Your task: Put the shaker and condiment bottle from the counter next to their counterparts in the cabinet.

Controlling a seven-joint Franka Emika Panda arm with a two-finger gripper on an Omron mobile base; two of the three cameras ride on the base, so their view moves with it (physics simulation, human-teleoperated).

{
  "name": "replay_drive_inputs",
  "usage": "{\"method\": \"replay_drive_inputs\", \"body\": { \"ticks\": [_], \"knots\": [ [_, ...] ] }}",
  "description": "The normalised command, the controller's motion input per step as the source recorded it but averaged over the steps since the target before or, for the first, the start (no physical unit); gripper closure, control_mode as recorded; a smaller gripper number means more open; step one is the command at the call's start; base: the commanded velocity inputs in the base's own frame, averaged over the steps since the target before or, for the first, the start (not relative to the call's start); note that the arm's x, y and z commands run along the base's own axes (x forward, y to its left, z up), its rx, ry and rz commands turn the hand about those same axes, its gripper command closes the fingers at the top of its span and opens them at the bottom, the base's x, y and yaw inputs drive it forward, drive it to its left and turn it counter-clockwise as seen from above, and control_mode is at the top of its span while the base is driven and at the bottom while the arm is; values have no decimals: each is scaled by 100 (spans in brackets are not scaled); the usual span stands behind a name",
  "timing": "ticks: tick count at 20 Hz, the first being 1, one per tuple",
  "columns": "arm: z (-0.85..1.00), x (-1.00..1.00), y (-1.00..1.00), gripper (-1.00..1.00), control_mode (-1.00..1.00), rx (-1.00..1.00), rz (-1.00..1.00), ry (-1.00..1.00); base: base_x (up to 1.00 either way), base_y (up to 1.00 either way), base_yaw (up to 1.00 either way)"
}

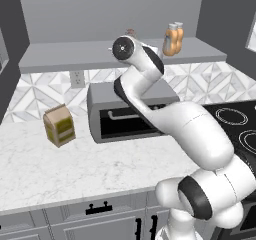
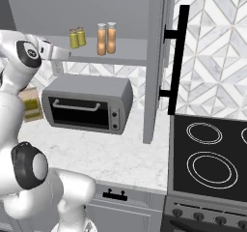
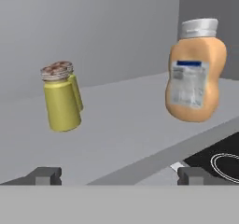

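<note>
Small yellow-green cylindrical shaker (image 3: 62, 102) left of squat orange bottle (image 3: 195, 80) in grey cabinet (image 3: 116, 120): light, rigid, slick — grip mid-body; claw (image 3: 119, 175) spread, empty.

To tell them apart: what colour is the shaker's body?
Yellow-green shaker, seen best in the hand view.

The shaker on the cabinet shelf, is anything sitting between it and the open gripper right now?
Nothing visible does. In the hand view the shaker stands on bare cabinet shelf ahead of the open gripper, its twin close behind it. The condiment bottle stands off to one side.
</note>
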Motion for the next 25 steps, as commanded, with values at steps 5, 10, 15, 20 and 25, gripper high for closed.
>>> {"method": "replay_drive_inputs", "body": {
  "ticks": [5, 10, 15, 20, 25],
  "knots": [
    [-1, -100, -24, -100, -100, 0, 6, -36, 0, 0, 0],
    [-32, -100, -29, -100, -100, 0, 45, -17, 0, 0, 0],
    [-41, -100, -39, -100, -100, 0, 61, -8, 0, 0, 0],
    [-10, -100, -20, -100, -100, -2, 53, -6, 0, 0, 0],
    [19, -100, -7, -100, -100, -7, 39, -16, 0, 0, 0]
  ]
}}
